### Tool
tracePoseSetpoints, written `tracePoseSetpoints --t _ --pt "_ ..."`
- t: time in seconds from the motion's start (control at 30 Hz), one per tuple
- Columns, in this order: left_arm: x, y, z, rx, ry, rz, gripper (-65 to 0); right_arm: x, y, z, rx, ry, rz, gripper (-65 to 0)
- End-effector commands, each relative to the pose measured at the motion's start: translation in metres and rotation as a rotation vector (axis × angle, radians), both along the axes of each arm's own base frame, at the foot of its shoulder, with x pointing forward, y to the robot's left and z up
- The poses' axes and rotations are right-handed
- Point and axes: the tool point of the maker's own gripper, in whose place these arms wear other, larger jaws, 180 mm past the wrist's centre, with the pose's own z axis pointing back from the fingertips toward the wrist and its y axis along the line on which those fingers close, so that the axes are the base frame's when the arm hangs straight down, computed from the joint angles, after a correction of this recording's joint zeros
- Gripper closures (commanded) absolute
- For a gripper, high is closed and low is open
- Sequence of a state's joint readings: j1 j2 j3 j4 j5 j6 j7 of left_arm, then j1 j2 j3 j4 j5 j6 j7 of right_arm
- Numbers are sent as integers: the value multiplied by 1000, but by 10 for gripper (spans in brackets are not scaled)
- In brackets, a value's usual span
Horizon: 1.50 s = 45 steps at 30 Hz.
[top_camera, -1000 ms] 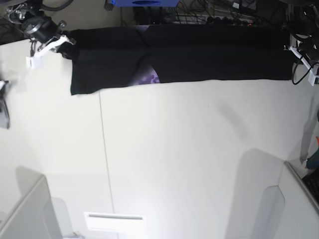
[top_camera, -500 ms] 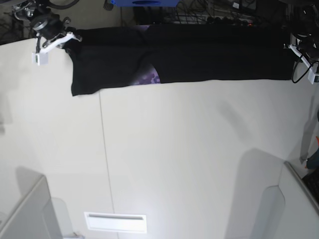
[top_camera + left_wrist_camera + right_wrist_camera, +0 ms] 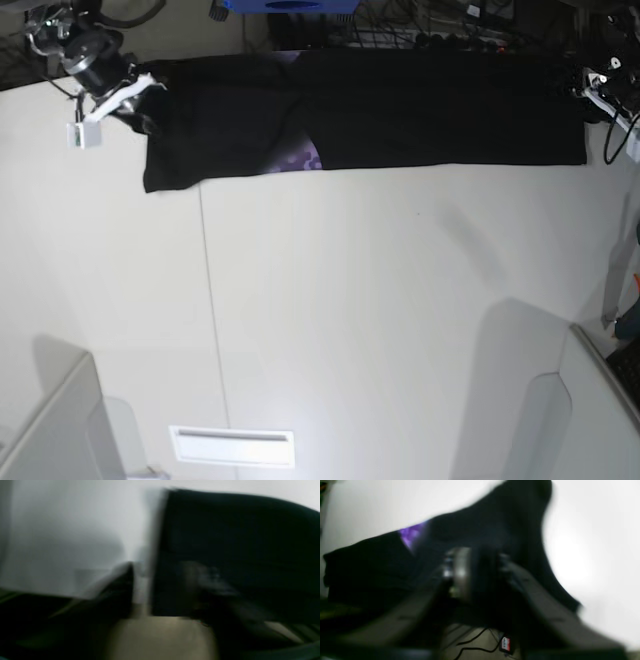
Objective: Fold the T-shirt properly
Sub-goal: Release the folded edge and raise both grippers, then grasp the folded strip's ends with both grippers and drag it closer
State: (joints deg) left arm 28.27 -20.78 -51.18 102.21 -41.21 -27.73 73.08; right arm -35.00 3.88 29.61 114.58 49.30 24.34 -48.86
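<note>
**A:** Where is the T-shirt (image 3: pixel 380 105) lying?

**B:** Along the far edge of the white table (image 3: pixel 380 320), folded into a long black band that runs nearly the full width, from the far left corner to the far right. Its near edge is straight on the right and dips lower at the left end. A small purple patch (image 3: pixel 300 157) of the print peeks out at the near edge, left of the middle.

**A:** And the arms?

**B:** One at each end of the band. The right gripper (image 3: pixel 138 100) is at the far left of the base view, its white finger angled against the shirt's left end. The left gripper (image 3: pixel 592 92) is at the far right, touching or just beside the right end.

**A:** Are they pinching cloth?

**B:** In the right wrist view the right gripper (image 3: pixel 480 565) has black cloth bunched between its two fingers, and it is still closing on the shirt, though the picture is heavily smeared. The left wrist view is blurred too: one dark finger (image 3: pixel 117 587) stands over bare table beside the shirt's edge and the other is over the cloth. That one stands nearly half open, and I cannot tell whether it grips anything.

**A:** Anything else on the table?

**B:** A seam line (image 3: pixel 210 320) runs near to far on the left part.
</note>
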Motion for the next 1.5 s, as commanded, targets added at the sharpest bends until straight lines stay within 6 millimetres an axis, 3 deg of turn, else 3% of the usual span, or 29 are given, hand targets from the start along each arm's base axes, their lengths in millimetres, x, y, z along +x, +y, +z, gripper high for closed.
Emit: tracePoseSetpoints --t 0.0,0.2,0.33,0.43,0.63,0.87,1.03,1.13,1.3,1.33,1.47 --pt "1 2 -1 11 9 -7 0 1 1 -2 -16 8 26 -6" --pt "1 -30 -65 -34 67 -32 0 5 -7 -47 -22 139 14 0" --pt "4 -48 -98 -72 101 -53 0 17 -25 -75 -85 205 -10 0" --pt "22 -52 -107 -99 92 -42 0 37 -39 -94 -135 221 -37 0" --pt "75 -51 -91 -113 15 1 0 71 -72 -111 -183 225 -138 0" --pt "127 -51 -52 -89 -93 -7 0 91 -78 -95 -225 183 -138 0" --pt "147 -49 -12 -25 -208 -49 0 98 -72 -62 -271 90 -125 0" --pt "142 -47 9 -28 -277 -39 0 102 -68 -26 -325 -10 -121 0" --pt "131 -32 31 -114 -381 31 0 106 -31 18 -382 -142 -19 0" --pt "131 -29 33 -112 -389 39 -49 107 -23 22 -382 -155 4 0" --pt "132 -17 25 -139 -389 97 -429 106 11 17 -349 -161 98 0"
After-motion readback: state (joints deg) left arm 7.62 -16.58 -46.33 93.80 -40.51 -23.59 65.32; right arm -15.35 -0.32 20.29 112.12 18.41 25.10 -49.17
